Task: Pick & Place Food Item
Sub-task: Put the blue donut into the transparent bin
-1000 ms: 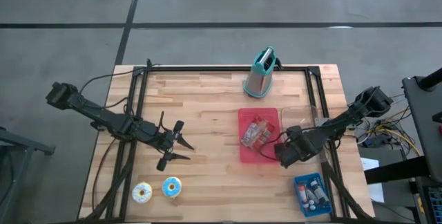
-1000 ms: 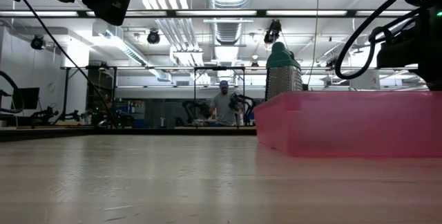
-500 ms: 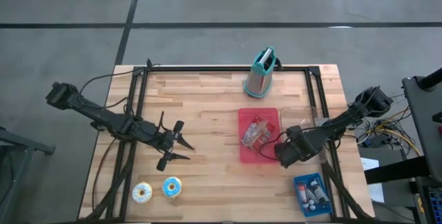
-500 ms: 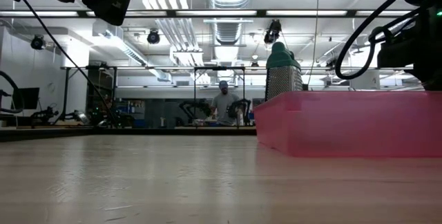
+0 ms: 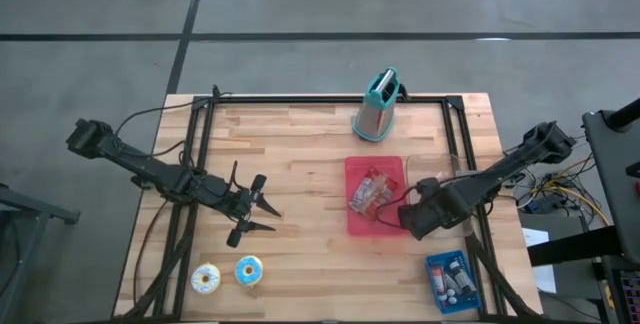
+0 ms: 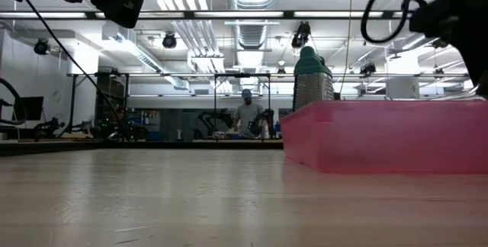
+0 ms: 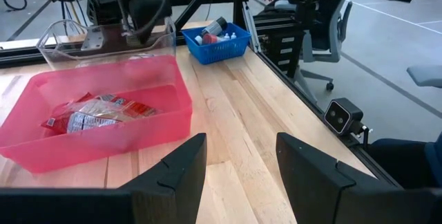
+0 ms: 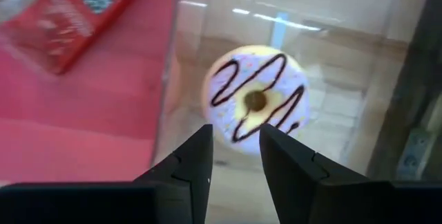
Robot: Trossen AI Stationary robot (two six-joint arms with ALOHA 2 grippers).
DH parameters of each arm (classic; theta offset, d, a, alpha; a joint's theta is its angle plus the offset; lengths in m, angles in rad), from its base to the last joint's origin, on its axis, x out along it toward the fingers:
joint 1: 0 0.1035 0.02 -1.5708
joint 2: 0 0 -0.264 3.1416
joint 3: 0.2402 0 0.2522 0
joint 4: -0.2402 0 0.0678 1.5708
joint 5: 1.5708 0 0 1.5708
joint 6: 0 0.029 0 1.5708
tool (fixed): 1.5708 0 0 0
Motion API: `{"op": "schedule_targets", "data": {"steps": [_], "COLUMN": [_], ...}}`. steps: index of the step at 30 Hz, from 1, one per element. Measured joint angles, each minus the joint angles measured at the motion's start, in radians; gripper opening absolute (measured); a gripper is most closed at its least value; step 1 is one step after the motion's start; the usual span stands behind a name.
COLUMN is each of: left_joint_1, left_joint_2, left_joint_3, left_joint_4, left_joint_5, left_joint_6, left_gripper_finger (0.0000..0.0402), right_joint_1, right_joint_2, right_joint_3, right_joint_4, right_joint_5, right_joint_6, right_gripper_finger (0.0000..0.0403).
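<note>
A donut (image 8: 255,103) with pale pink icing and dark drizzle lies flat on the bottom of a clear bin (image 5: 447,167), right beside the red bin (image 5: 351,204). My right gripper (image 8: 236,162) points down above the donut, its fingers a little apart with nothing between them; in the high view it (image 5: 413,219) covers the donut. My left gripper (image 5: 258,206) hangs open over the table's left half, clear of everything. Two more iced donuts (image 5: 206,279) (image 5: 248,270) lie on the table near its front left.
The red bin (image 7: 90,148) holds snack packets (image 7: 97,113). A teal-handled grater (image 5: 377,106) stands at the far edge. A blue basket (image 5: 452,282) of small items sits at the front right corner. A black frame runs along the table's edges.
My right gripper has risen straight up from the clear bin; in the low view its arm has climbed toward the top of the picture. The left arm has kept still.
</note>
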Motion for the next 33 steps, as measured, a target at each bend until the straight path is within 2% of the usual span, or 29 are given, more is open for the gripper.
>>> {"op": "schedule_targets", "data": {"steps": [11,14,16,19,23,29,33], "left_joint_1": [0.000,0.000,0.000,0.000,0.000,0.000,0.000], "left_joint_2": [0.000,0.000,0.000,0.000,0.000,0.000,0.000], "left_joint_3": [0.000,0.000,0.000,0.000,0.000,0.000,0.000], "left_joint_4": [0.000,0.000,0.000,0.000,0.000,0.000,0.000], "left_joint_5": [0.000,0.000,0.000,0.000,0.000,0.000,0.000], "left_joint_6": [0.000,0.000,0.000,0.000,0.000,0.000,0.000], "left_gripper_finger": [0.0181,0.0181,0.0181,0.0181,0.0181,0.0181,0.0181], "right_joint_1": [0.000,0.000,0.000,0.000,0.000,0.001,0.005], "right_joint_2": [-0.057,-0.057,-0.052,-0.038,-0.002,0.072,0.131], "right_joint_3": [0.117,0.167,0.201,0.236,0.258,0.275,0.275], "right_joint_4": [0.027,0.059,0.118,0.234,0.456,0.817,0.999], "right_joint_5": [0.025,0.084,0.167,0.344,0.527,0.534,0.532], "right_joint_6": [-0.015,-0.112,-0.201,-0.393,-0.766,-1.452,-1.744], "right_gripper_finger": [0.0102,0.0103,0.0105,0.0110,0.0116,0.0124,0.0124]}}
